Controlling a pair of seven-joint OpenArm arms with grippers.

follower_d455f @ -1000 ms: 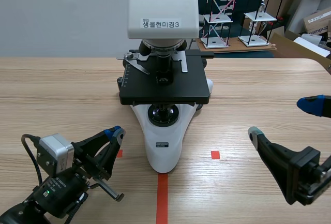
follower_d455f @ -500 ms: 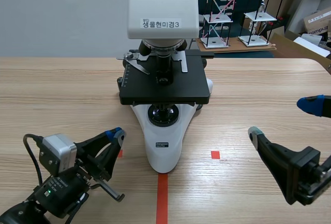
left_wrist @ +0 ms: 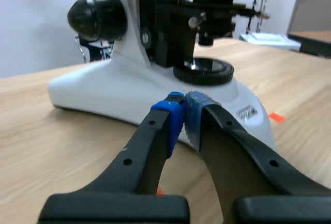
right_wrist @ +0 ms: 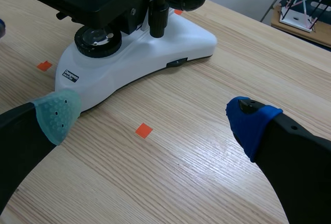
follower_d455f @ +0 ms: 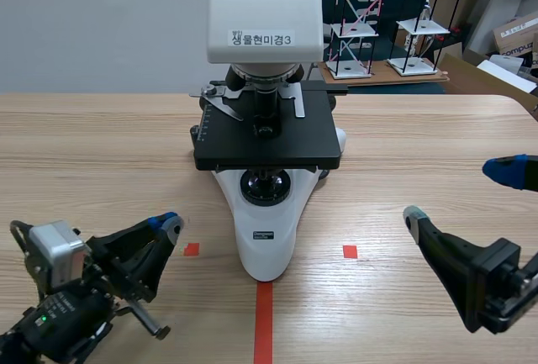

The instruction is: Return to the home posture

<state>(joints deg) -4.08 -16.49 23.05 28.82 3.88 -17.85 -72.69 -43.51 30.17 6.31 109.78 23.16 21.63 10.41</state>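
The left tool (follower_d455f: 171,224) sat low over the bench (follower_d455f: 101,154) at about 8 o'clock from the microscope (follower_d455f: 267,238). Its two fingers were pressed together with nothing between them. In the left wrist view the blue pads (left_wrist: 173,118) met tip to tip, and the microscope's white base (left_wrist: 129,87) lay at the tool's 12 o'clock, near it but not touching. In the scene view the tips pointed toward 2 o'clock, and a small red tape square (follower_d455f: 192,249) lay on the wood just beside them, at their 4 o'clock.

The right tool (follower_d455f: 458,193) sat at about 4 o'clock from the microscope, well apart from it. Its fingers were spread wide and held nothing. In the right wrist view a grey-green pad (right_wrist: 56,111) tipped one finger and a blue pad (right_wrist: 252,123) the other. Bare wood and a second tape square (right_wrist: 144,130) showed in the gap between them. The microscope's base lay at about 11 o'clock from that tool.

The microscope stood upright at the bench's middle, with its black stage (follower_d455f: 267,141) level above the light port (follower_d455f: 266,186). Its white head (follower_d455f: 265,2) carried a printed label (follower_d455f: 262,39). A red tape strip (follower_d455f: 263,322) ran from the base's near tip toward 6 o'clock. Beyond the bench, at 1 o'clock, stood wire racks (follower_d455f: 357,19) with white shelves.
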